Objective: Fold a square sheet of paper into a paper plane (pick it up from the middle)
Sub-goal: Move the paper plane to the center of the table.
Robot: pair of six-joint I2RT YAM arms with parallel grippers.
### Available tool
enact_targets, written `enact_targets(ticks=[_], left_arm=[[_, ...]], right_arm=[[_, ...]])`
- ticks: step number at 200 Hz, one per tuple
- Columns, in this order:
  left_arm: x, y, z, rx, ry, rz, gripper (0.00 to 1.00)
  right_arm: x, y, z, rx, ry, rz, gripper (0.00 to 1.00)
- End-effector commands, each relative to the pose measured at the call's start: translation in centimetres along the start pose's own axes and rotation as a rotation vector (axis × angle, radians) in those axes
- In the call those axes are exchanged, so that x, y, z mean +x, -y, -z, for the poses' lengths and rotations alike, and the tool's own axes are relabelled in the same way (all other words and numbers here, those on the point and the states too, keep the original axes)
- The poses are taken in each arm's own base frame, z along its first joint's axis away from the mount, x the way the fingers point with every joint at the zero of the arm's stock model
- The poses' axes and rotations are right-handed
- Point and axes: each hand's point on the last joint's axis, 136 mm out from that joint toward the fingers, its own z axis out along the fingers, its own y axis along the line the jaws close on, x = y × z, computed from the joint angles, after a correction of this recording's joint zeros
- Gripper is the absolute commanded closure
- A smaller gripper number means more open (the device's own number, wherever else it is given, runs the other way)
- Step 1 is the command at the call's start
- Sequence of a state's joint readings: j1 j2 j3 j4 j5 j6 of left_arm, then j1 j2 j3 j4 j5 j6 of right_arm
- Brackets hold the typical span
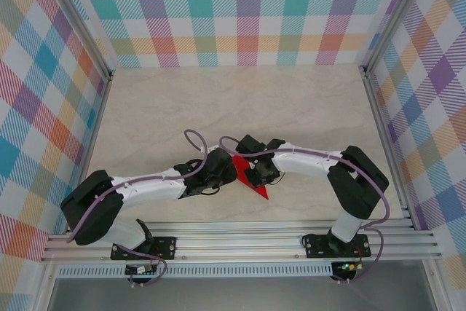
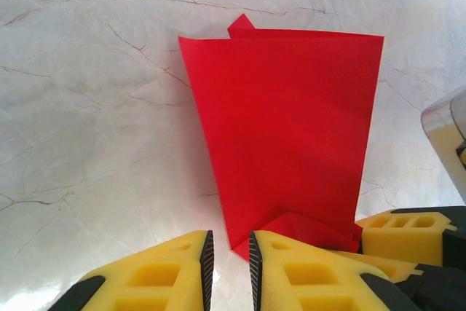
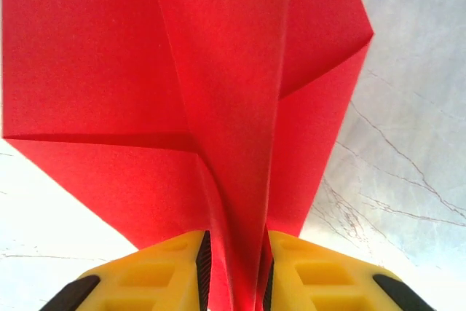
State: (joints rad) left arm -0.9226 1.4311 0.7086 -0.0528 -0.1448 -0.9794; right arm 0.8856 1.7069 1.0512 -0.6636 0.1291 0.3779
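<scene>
The paper plane is red paper folded to a point, lying on the marble table between the two arms near the front edge. My right gripper is part open around the plane's raised centre fold, and the wings spread out to both sides of it. My left gripper stands open by a narrow gap, with a corner of the plane just at its mouth and bare table showing between the pads. From above, the left gripper and right gripper nearly meet at the paper. The right gripper's yellow fingers show at the left wrist view's lower right.
The marble table stretches back to plaid walls held in aluminium posts. A metal rail with both arm bases runs along the near edge. Purple cables loop over each arm.
</scene>
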Motion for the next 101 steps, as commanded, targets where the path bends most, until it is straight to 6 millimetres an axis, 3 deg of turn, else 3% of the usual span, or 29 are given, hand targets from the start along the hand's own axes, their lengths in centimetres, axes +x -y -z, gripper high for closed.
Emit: enact_targets(ticks=[1, 66, 101], left_arm=[[0.2, -0.6, 0.5, -0.016, 0.017, -0.014, 0.77], [-0.2, -1.3, 1.2, -0.036, 0.043, -0.007, 0.77], [-0.2, -1.6, 1.3, -0.042, 0.048, -0.002, 0.77]], right_arm=[[0.1, 0.2, -0.6, 0.073, -0.028, 0.010, 0.75], [0.2, 0.4, -1.8, 0.129, -0.057, -0.009, 0.75], [0.1, 0.2, -1.3, 0.115, -0.043, -0.018, 0.88]])
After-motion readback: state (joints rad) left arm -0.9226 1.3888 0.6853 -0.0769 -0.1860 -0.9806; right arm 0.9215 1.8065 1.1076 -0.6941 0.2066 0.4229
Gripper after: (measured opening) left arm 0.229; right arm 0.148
